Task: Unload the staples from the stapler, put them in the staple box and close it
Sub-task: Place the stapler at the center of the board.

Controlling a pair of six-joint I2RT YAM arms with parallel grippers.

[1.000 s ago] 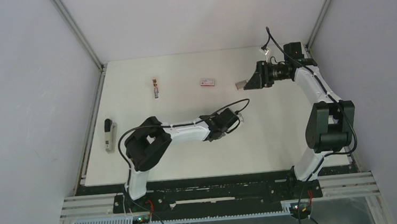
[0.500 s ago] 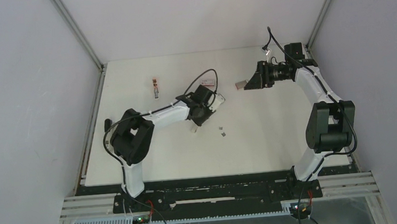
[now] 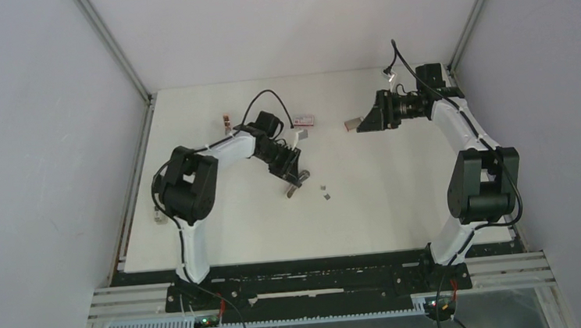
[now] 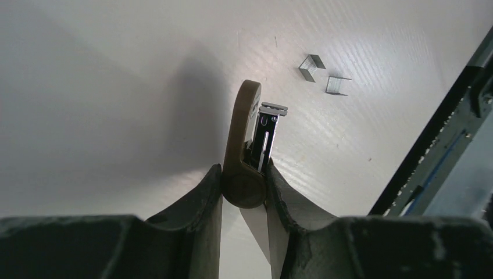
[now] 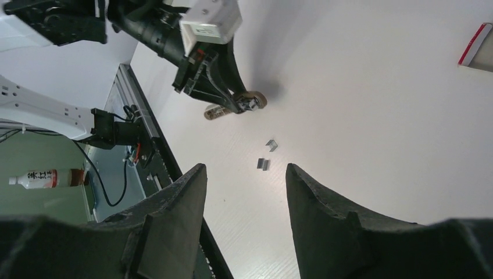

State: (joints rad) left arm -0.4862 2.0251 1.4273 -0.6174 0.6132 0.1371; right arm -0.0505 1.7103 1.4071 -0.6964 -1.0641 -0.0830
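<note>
Your left gripper [image 4: 244,177] is clamped tight on the brown stapler [image 4: 239,133], whose metal magazine [image 4: 266,136] stands open. Two short blocks of staples [image 4: 312,65] lie on the white table [image 4: 87,87] near the stapler's tip. Your right gripper [image 5: 244,173] hangs well apart, fingers spread, holding nothing.

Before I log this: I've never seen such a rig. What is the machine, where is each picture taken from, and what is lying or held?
Two robot arms, each with a two-finger gripper, work over a white table. The wide picture looks down from above; the other two come from wrist cameras. The left gripper is shut on a small tan stapler, its metal track showing. Two short blocks of staples lie loose nearby. A red-and-white box lies farther back. The right gripper is open and empty.
</note>
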